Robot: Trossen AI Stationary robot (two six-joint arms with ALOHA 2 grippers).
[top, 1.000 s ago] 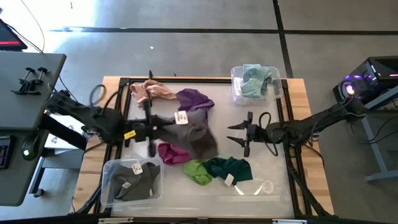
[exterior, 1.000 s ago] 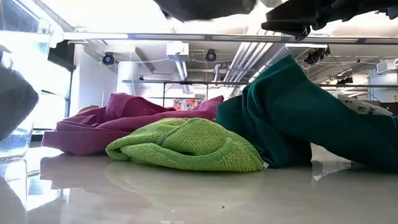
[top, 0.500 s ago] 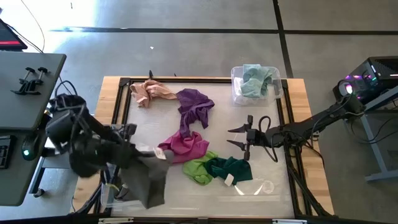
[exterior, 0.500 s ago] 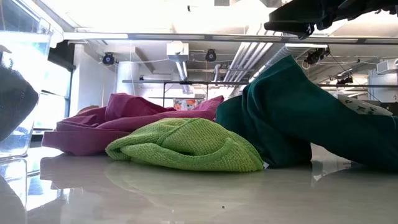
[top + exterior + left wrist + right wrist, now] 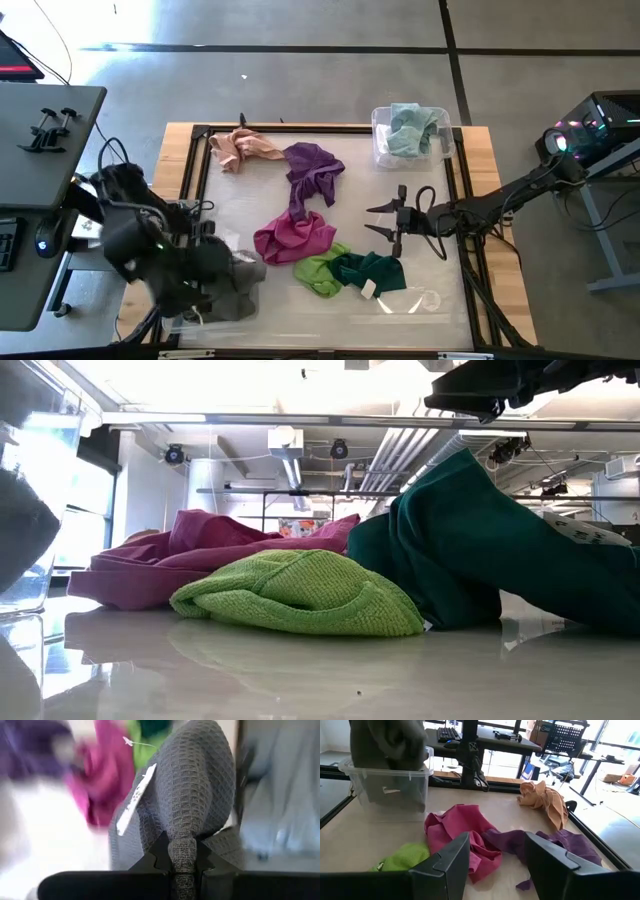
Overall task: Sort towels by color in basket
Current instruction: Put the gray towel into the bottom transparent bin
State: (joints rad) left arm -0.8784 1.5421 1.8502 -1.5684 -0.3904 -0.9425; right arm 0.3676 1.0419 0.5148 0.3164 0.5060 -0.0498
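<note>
Now lower over the clear bin (image 5: 176, 318), left gripper (image 5: 183, 856) pinched on grey towel (image 5: 192, 795), hanging lengthwise downward.

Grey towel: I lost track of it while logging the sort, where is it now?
The left gripper holds the grey towel pinched, over the clear bin at the table's front-left corner in the high view, left of the magenta towel.

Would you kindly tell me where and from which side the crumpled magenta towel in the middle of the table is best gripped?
Grip the magenta towel at the raised fold along its top, coming straight down from above. It lies in a loose heap with a ridge standing proud in the low view, while its lower edge sits beside the lime green towel, so a side approach there risks catching both.
</note>
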